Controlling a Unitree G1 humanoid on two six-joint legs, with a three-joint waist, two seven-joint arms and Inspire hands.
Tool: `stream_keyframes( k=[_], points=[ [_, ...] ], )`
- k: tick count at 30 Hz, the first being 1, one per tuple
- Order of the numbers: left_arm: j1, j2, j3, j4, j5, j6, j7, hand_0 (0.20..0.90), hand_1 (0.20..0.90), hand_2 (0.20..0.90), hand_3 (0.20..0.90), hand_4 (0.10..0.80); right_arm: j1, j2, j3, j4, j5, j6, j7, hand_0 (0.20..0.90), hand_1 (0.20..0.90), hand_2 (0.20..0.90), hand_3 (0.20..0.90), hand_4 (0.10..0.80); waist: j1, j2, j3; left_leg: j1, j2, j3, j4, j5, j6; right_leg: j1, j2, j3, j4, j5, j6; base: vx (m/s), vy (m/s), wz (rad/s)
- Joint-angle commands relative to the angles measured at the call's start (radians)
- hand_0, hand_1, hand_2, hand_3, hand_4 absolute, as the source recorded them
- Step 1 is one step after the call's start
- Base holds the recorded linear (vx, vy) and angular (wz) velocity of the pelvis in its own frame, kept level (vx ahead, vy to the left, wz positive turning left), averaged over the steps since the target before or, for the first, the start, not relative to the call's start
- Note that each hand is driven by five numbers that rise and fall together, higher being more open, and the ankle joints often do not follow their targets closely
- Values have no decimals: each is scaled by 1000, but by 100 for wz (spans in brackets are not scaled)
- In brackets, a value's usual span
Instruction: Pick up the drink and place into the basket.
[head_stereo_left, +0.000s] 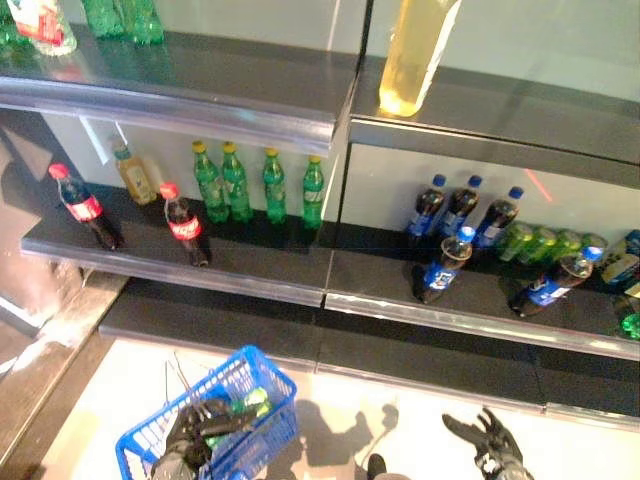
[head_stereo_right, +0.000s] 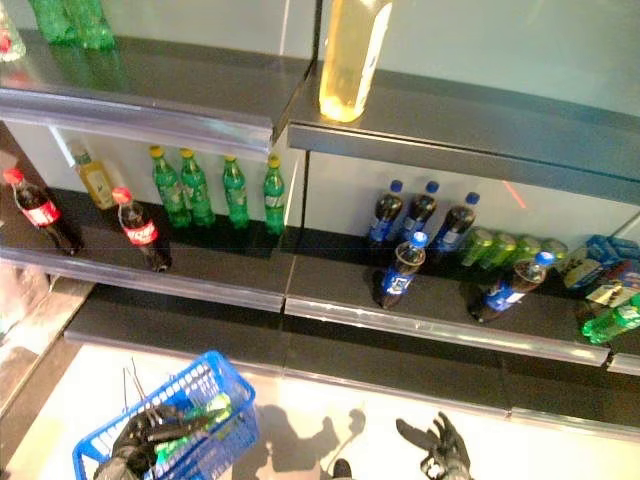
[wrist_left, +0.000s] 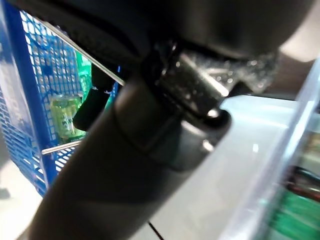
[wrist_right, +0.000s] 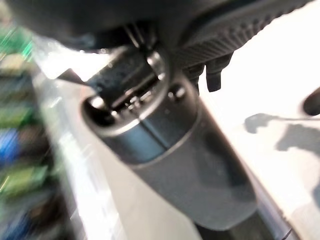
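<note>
The right hand (wrist_right: 170, 135) fills most of the view as a dark grey, rounded bulk with a metal joint near its top. Beside it lies a pale, glossy floor (wrist_right: 280, 65), and blurred green and blue bottles (wrist_right: 17, 145) sit beyond the hand.

The left hand (head_stereo_left: 190, 432) sits at seven o'clock in the head view with its fingers curled round a basket handle (head_stereo_left: 225, 422), while the right hand (head_stereo_left: 492, 440) hangs at five o'clock, fingers spread and holding nothing.
</note>
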Motion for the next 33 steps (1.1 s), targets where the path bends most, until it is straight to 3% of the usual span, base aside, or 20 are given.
stream_keyframes(
  k=[1, 10, 17, 18, 19, 21, 23, 26, 27, 30, 32, 33],
  points=[
    [-142, 25, 84, -5, 39, -264, -22, 300, 300, 300, 200, 100, -73, -65, -54, 84, 14, -52, 70, 900, 900, 900, 900, 800, 20, 63, -33, 22, -41, -61, 13, -94, 65, 22, 13, -44, 19, 0, 7, 0, 0, 0],
    [-129, 15, 50, 286, 167, -166, -92, 300, 300, 300, 200, 100, -82, -72, -9, 234, -92, 2, 116, 900, 900, 900, 900, 800, 0, 76, -35, 25, -55, -37, 26, -104, 80, 3, 11, -17, 40, -1, 10, 11, 33, -11],
    [-112, 5, -10, 294, 202, -170, -129, 300, 300, 300, 200, 100, -84, -69, -2, 235, -61, -11, 122, 900, 900, 900, 900, 800, -30, 88, -6, 22, -77, -28, 25, -119, 103, -68, 1, 35, 90, 22, 24, 13, 87, -27],
    [-111, 9, -13, 284, 197, -171, -123, 300, 300, 300, 200, 100, -83, -67, -2, 239, -72, -14, 130, 900, 900, 900, 900, 800, -30, 84, 0, 23, -83, -23, 22, -121, 103, -84, 11, 12, 93, 30, 29, 8, -31, -22],
    [-103, 14, -7, 272, 202, -175, -118, 300, 300, 300, 200, 100, -83, -65, 4, 237, -83, -10, 135, 900, 900, 900, 900, 800, -20, 79, 6, 32, -87, -4, 19, -129, 98, -99, 3, -52, 105, 53, 41, -11, -72, -36],
    [-80, 25, 31, 224, 191, -161, -109, 300, 300, 300, 200, 100, -94, -58, 24, 222, -114, 13, 141, 900, 900, 900, 900, 800, 16, 69, 16, 46, -87, 77, 6, -129, 85, -128, -31, -232, 147, 110, 64, -25, -102, -103],
    [-70, 39, 56, 187, 183, -145, -126, 300, 300, 300, 200, 100, -109, -62, 29, 215, -129, 41, 141, 900, 900, 900, 900, 800, 44, 78, 18, 62, -79, 119, 6, -151, 88, -128, -40, -343, 213, 96, 75, 62, -85, -170],
    [-84, 46, 34, 162, 181, -128, -126, 300, 300, 300, 200, 100, -130, -71, 38, 222, -101, 61, 130, 900, 900, 900, 900, 800, 50, 86, 16, 64, -68, 149, 12, -144, 103, -132, -18, -377, 260, 30, 39, 65, -128, -108],
    [-97, 42, 21, 165, 193, -124, -118, 300, 300, 300, 200, 100, -135, -70, 40, 231, -92, 59, 125, 900, 900, 900, 900, 800, 47, 87, 10, 60, -62, 152, 18, -135, 104, -116, 14, -372, 230, -12, 10, 76, -206, -92],
    [-111, 33, -4, 181, 198, -124, -108, 300, 300, 300, 200, 100, -140, -67, 45, 246, -67, 43, 127, 900, 900, 900, 900, 800, 33, 84, 5, 47, -44, 142, 72, -144, 97, -94, 55, -330, 191, -42, -27, 134, -246, -35],
    [-125, 19, -14, 201, 202, -131, -105, 300, 300, 300, 200, 100, -140, -63, 54, 247, -86, 31, 127, 900, 900, 900, 900, 800, 9, 80, -5, 24, -9, 155, 174, -151, 74, -49, 89, -279, 137, -58, -65, 200, -305, -71],
    [-131, 12, -17, 203, 196, -130, -104, 300, 300, 300, 200, 100, -138, -62, 56, 245, -87, 28, 122, 900, 900, 900, 900, 800, 0, 80, -7, 7, 14, 157, 239, -126, 52, -33, 102, -264, 120, -63, -79, 141, -253, -109]
  ],
)
